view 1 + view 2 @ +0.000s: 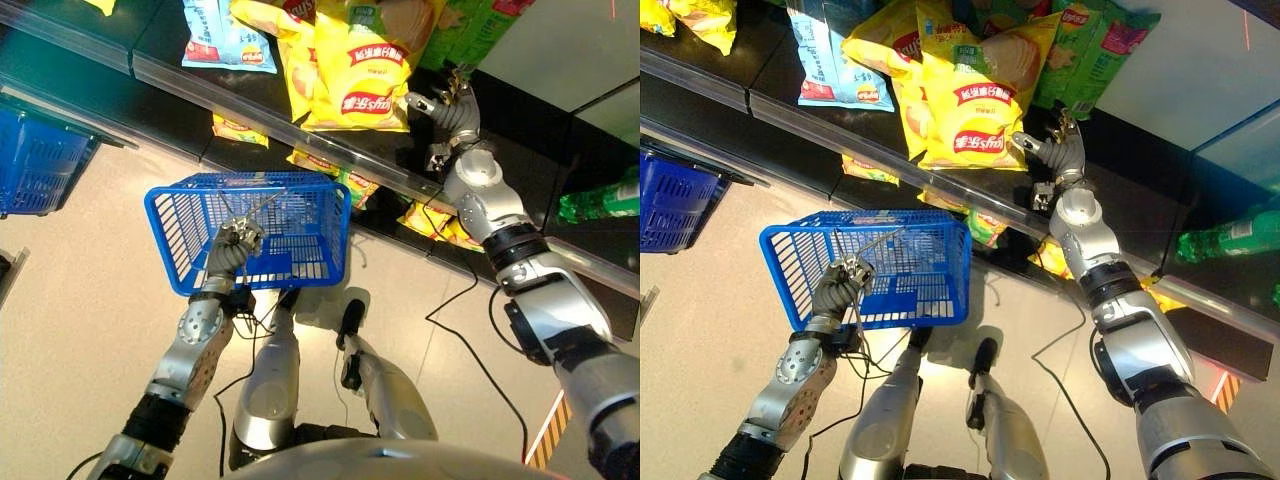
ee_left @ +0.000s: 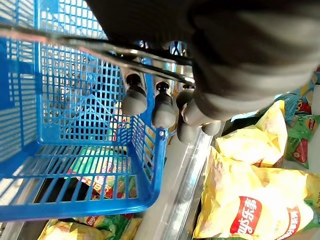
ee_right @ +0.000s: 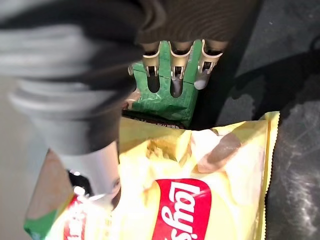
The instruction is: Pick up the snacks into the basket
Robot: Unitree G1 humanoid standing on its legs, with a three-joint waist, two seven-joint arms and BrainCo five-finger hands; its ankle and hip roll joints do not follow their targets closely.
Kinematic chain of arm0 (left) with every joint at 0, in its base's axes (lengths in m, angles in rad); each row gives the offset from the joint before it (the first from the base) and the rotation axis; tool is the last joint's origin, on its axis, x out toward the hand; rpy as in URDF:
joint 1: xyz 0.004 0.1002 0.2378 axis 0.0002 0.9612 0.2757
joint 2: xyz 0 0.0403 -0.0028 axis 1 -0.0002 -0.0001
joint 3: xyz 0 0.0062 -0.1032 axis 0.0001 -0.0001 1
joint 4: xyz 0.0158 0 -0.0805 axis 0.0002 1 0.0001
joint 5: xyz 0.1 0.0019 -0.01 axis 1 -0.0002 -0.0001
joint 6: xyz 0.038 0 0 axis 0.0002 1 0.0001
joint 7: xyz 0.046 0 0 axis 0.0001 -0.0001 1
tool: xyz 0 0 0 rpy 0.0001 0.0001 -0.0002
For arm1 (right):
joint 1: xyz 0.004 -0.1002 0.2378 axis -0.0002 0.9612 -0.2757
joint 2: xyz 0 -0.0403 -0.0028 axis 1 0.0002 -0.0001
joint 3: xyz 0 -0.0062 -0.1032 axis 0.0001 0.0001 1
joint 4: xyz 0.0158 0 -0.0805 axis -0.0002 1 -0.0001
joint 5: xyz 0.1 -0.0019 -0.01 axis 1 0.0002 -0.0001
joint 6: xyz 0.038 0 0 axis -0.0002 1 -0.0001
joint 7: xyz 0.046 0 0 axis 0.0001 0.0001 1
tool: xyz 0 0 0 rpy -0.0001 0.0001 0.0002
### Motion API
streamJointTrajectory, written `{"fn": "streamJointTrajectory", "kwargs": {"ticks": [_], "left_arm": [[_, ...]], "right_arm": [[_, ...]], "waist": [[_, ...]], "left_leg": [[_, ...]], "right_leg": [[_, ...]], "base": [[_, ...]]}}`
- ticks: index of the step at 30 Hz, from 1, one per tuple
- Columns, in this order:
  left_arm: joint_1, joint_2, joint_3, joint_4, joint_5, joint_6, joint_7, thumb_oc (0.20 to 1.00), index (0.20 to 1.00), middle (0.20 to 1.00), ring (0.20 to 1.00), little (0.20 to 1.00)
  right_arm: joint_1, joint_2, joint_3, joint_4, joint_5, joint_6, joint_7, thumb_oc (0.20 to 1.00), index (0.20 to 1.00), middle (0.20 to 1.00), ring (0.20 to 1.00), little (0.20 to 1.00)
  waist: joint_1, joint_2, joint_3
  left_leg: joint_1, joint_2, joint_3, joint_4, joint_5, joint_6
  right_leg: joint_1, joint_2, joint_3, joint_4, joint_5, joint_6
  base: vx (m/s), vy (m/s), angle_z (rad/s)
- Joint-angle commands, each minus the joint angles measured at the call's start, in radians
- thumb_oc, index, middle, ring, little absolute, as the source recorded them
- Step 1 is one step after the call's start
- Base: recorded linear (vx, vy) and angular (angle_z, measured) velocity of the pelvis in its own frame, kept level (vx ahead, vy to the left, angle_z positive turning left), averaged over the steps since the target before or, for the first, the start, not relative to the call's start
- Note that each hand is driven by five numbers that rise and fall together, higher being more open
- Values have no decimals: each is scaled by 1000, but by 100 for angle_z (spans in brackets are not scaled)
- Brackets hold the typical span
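Several snack bags lie on the dark upper shelf (image 1: 180, 75); the nearest, a yellow chip bag (image 1: 358, 85), sits just beside the right hand (image 1: 450, 105), on its thumb side. R fingers (image 3: 176, 70) are spread and relaxed, reaching past the bag's right side toward a green bag (image 1: 1095, 50) behind it, w/ the thumb (image 3: 97, 160) alongside the yellow bag; nothing pinched. A light-blue bag (image 1: 225, 40) lies further along the shelf, apart from the hand. More yellow packs (image 1: 238, 130) show on the lower shelf. Left hand (image 1: 235, 245) has fingers curled round the wire handle (image 2: 100, 47) of the blue basket (image 1: 170, 215), held up in front of the shelves. Another blue basket (image 1: 35, 160) sits off to the left, and a green bottle (image 1: 600, 200) lies on the shelf far right.
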Motion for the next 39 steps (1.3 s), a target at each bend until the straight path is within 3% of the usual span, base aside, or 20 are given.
{"fn": "streamJointTrajectory", "kwargs": {"ticks": [1, 9, 18, 24, 25, 29, 39], "left_arm": [[23, -4, 62, -187, 22, -76, 1, 200, 200, 200, 200, 200], [42, 10, 91, -185, 26, -71, -5, 200, 200, 200, 200, 200], [50, 13, 101, -187, 13, -67, -4, 200, 200, 200, 200, 200], [44, 23, 91, -195, 1, -66, -1, 200, 200, 200, 200, 200], [36, 24, 77, -197, -6, -67, -1, 200, 200, 200, 200, 200], [22, 22, 57, -204, -12, -65, -1, 200, 200, 200, 200, 200], [-38, 27, 1, -197, -5, -77, 4, 200, 200, 200, 200, 200]], "right_arm": [[-2, 23, 64, -71, -59, -21, -18, 1000, 1000, 1000, 1000, 1000], [50, 64, 78, -154, -42, -9, 27, 1000, 1000, 1000, 1000, 1000], [-4, 124, 112, -67, 22, 4, 56, 1000, 1000, 1000, 1000, 1000], [-120, 188, 100, 193, 55, 21, 39, 1000, 1000, 1000, 1000, 1000], [-189, 210, 80, 378, 24, 48, 20, 1000, 1000, 1000, 1000, 1000], [-247, 205, 57, 531, -9, 71, 6, 1000, 1000, 1000, 1000, 1000], [-287, 177, 34, 655, -87, 101, -24, 1000, 1000, 1000, 1000, 1000]], "waist": [[-7, -38, -118], [5, -58, -149], [29, -69, -144], [56, -67, -132], [76, -59, -120], [95, -49, -109], [138, -32, -87]], "left_leg": [[22, -43, 40, 24, -104, 19], [46, -48, 44, 30, -119, 23], [45, -53, 41, 37, -119, 24], [30, -58, 27, 46, -119, 22], [18, -59, 17, 49, -117, 21], [8, -64, 7, 55, -115, 20], [-26, -76, -34, 73, -110, 20]], "right_leg": [[-34, -51, 53, 28, -26, 107], [-9, -58, 56, 33, -35, 110], [-3, -59, 49, 36, -34, 110], [-10, -60, 39, 39, -32, 110], [-16, -62, 31, 42, -29, 110], [-19, -62, 21, 43, -29, 111], [-26, -65, -15, 45, -31, 112]], "base": [[21, 2, -4], [11, 0, -1], [0, 0, 0], [0, -8, 5], [-8, -13, 5], [1, -4, 10], [7, -16, 16]]}}
